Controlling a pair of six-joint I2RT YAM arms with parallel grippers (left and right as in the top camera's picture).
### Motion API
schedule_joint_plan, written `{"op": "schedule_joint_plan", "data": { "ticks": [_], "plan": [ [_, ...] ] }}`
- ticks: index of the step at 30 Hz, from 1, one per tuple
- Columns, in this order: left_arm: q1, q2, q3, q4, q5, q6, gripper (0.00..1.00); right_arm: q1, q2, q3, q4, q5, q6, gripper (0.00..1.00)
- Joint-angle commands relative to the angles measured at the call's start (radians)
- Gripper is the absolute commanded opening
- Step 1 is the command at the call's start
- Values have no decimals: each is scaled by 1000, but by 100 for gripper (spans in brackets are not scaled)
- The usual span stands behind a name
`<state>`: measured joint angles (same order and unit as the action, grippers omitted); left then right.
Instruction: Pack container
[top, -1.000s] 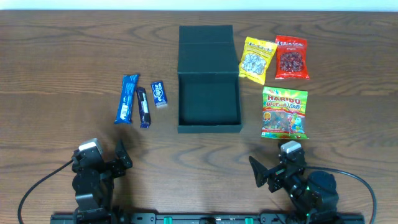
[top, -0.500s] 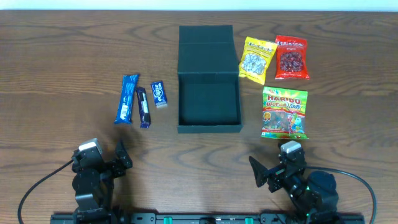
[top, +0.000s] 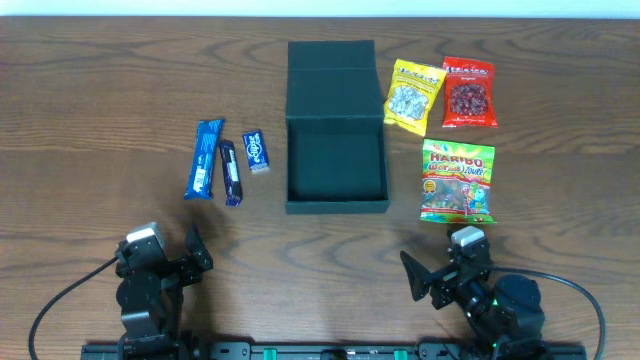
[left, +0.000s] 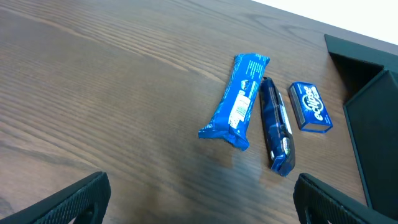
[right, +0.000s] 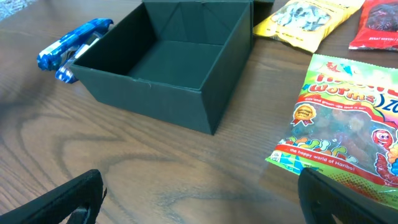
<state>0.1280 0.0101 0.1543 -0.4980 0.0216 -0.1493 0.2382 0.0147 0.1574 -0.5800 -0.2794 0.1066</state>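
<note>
The left gripper (left: 200, 208) stands wide open with nothing between its fingers (left: 73, 198) — the two dark tips sit in the bottom corners of the left wrist view, over bare wood. The right gripper (right: 199, 208) is spread just as wide and holds nothing, its tips likewise in the bottom corners of its own wrist view. Seen from overhead, both arms sit at the bottom edge, one at lower left and one at lower right, the left one well apart from every item, the right one right at the lower edge of the Haribo bag. Above the left gripper, in the left half of the frame, three blue snacks lie side by side on the table (top: 100, 100): a long light-blue packet (top: 204, 159), a slim dark-blue bar (top: 231, 172) just beside it, and a small blue pack (top: 256, 151). The container (top: 336, 165) sits at the centre of the overhead frame, its lid flap (top: 330, 78) folded back toward the top edge and its dark floor showing. To its right lie a yellow bag (top: 414, 95) and a red bag (top: 468, 92) in the upper right, with a Haribo bag (top: 457, 180) below them — nearest the right gripper.
</note>
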Motion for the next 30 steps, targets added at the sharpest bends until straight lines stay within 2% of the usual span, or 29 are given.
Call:
{"op": "schedule_joint_plan", "data": {
  "ticks": [1, 19, 24, 27, 30],
  "plan": [
    [-4, -6, -16, -2, -10, 19, 95, 12, -10, -3, 1, 3, 12, 99],
    [-4, -6, -16, -2, -10, 19, 95, 12, -10, -3, 18, -7, 22, 99],
    [-4, -6, -16, -2, -10, 19, 95, 12, -10, -4, 15, -135, 312, 99],
    [-4, -6, -16, -2, -10, 19, 95, 12, -10, -4, 59, -137, 437, 99],
    [-4, -6, -16, -2, -10, 19, 95, 12, -10, -3, 124, -159, 465, 99]
  ]
}}
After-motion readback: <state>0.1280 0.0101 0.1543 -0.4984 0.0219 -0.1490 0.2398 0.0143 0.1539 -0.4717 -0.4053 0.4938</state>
